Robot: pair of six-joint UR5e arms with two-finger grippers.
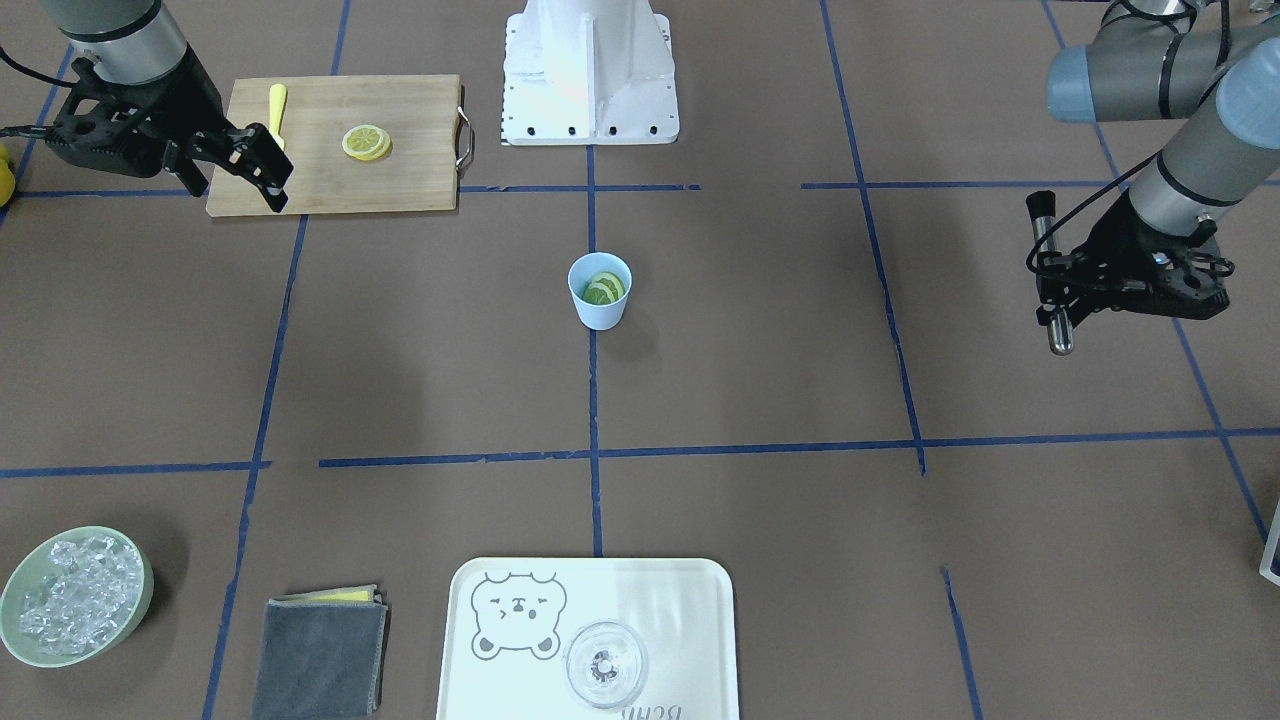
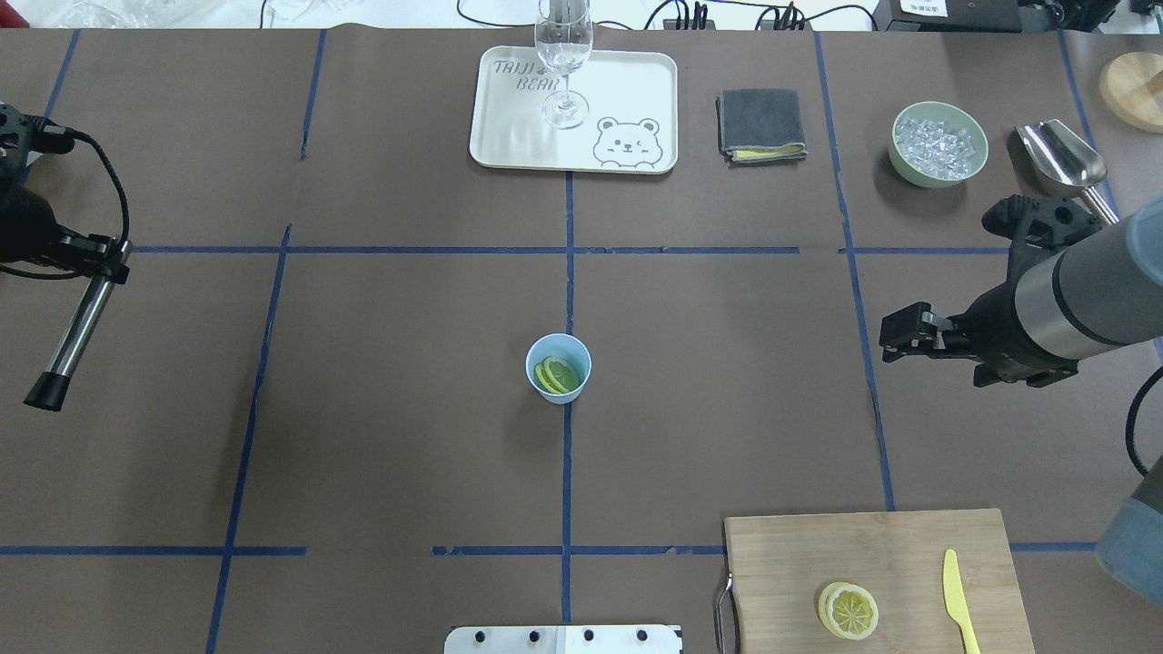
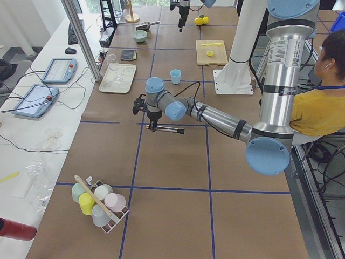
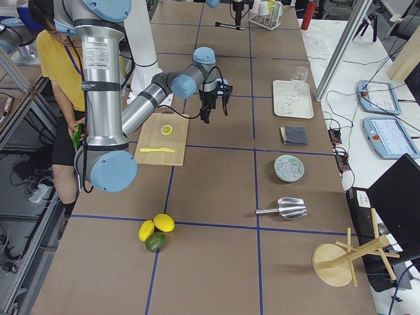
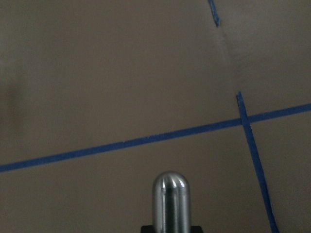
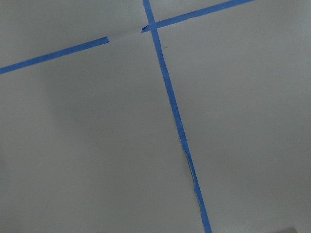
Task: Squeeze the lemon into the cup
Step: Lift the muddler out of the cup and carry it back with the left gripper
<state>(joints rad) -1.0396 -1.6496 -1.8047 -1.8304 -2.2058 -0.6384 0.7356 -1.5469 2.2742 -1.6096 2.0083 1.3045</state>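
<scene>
Overhead exterior showed the lemon slice [image 2: 852, 611] flat on the cutting board [image 2: 909, 554], robot-side of the open, empty right jaws, the cup [image 2: 561, 346] at table [image 2: 409, 409] centre; the farther left jaws clamped a steel rod [image 2: 77, 331].

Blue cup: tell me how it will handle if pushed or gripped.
The cup looks like matte plastic, so it is probably light and apt to slide or tip if pushed high. It tapers to a narrow base, which adds tipping risk. Its walls may flex when gripped.
</scene>
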